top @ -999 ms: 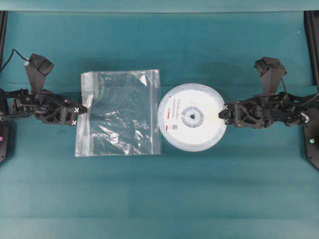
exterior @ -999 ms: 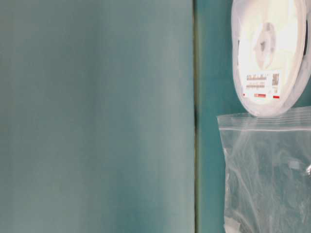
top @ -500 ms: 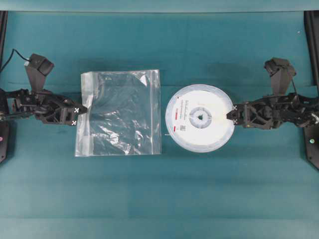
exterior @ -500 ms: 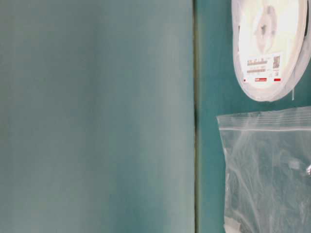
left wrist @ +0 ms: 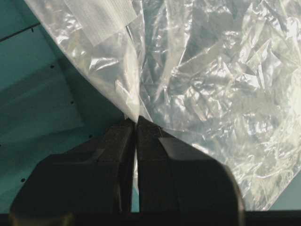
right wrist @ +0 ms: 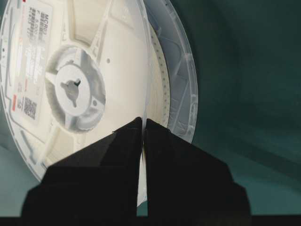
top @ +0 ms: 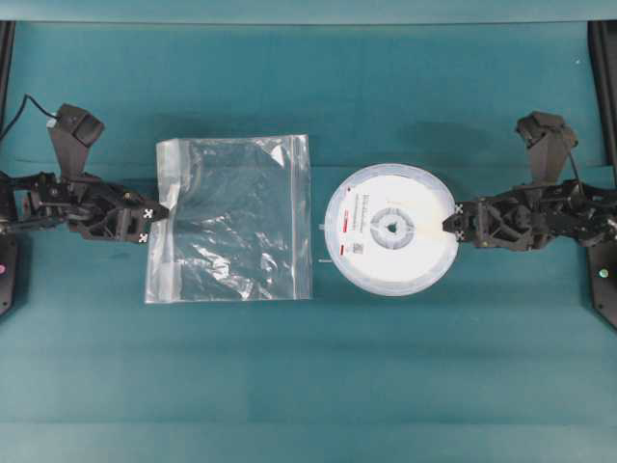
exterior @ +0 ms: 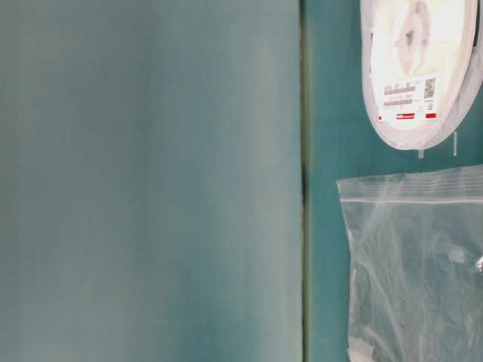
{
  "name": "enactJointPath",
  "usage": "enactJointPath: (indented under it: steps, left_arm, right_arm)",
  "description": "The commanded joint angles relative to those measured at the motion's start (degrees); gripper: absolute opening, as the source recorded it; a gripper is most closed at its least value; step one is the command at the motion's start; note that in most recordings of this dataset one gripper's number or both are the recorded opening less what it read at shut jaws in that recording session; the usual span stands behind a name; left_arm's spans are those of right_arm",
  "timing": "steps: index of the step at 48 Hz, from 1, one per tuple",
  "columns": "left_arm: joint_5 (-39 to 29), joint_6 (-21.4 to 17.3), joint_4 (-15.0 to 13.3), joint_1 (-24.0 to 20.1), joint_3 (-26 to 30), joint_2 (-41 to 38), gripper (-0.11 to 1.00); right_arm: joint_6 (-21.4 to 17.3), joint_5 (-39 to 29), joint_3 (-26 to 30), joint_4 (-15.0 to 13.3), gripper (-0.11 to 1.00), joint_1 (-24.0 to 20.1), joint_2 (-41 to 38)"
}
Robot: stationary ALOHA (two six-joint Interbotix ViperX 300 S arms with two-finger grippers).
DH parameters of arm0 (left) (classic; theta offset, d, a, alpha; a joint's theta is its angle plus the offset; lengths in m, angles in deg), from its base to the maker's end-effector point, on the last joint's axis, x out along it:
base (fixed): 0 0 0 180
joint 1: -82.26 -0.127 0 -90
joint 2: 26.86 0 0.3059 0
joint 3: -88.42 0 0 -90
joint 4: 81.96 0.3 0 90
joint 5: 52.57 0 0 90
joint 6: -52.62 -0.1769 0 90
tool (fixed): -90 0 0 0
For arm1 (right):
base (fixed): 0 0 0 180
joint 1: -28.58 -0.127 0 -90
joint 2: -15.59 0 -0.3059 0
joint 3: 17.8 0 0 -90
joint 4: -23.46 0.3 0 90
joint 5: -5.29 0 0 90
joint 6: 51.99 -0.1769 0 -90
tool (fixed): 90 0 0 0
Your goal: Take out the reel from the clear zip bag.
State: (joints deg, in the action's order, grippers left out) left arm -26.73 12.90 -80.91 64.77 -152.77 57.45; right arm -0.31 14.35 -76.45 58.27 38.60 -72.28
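The reel [top: 390,229], a white disc with grey hub and a red-marked label, is fully outside the clear zip bag [top: 231,220], a short gap to the bag's right. My right gripper [top: 450,225] is shut on the reel's right rim; in the right wrist view the jaws [right wrist: 143,123] pinch one flange of the reel [right wrist: 84,80]. My left gripper [top: 159,221] is shut on the bag's left edge; in the left wrist view it [left wrist: 136,123] pinches the crinkled bag [left wrist: 211,80]. The table-level view shows the reel [exterior: 419,68] above the bag [exterior: 415,264].
The teal table cloth [top: 308,367] lies under everything. Black frame posts stand at the far left [top: 5,280] and far right [top: 605,280] edges.
My right gripper has pulled the reel to the right, from touching the bag's right edge to clear of it. The left gripper and the bag have stayed still.
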Motion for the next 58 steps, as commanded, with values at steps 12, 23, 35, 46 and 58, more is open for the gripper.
enactJointPath:
  steps: [12, 23, 35, 46, 58]
  left_arm:
    - [0.18, -0.18, 0.18, 0.00, 0.53, 0.09, -0.01]
    - [0.26, -0.18, 0.18, 0.00, 0.53, 0.09, -0.01]
    - [0.26, -0.18, 0.18, 0.00, 0.53, 0.09, -0.01]
    - [0.26, -0.18, 0.18, 0.00, 0.53, 0.09, -0.01]
    - [0.26, -0.18, 0.18, 0.00, 0.53, 0.09, -0.01]
  right_arm:
    - [-0.35, 0.09, 0.44, 0.00, 0.01, 0.09, 0.35]
    - [-0.35, 0.00, 0.44, 0.00, 0.01, 0.09, 0.26]
    - [-0.44, 0.00, 0.53, 0.00, 0.01, 0.09, 0.18]
    - [-0.53, 0.00, 0.53, 0.09, 0.04, 0.53, 0.18]
    - [-0.44, -1.14, 0.97, 0.00, 0.57, 0.53, 0.09]
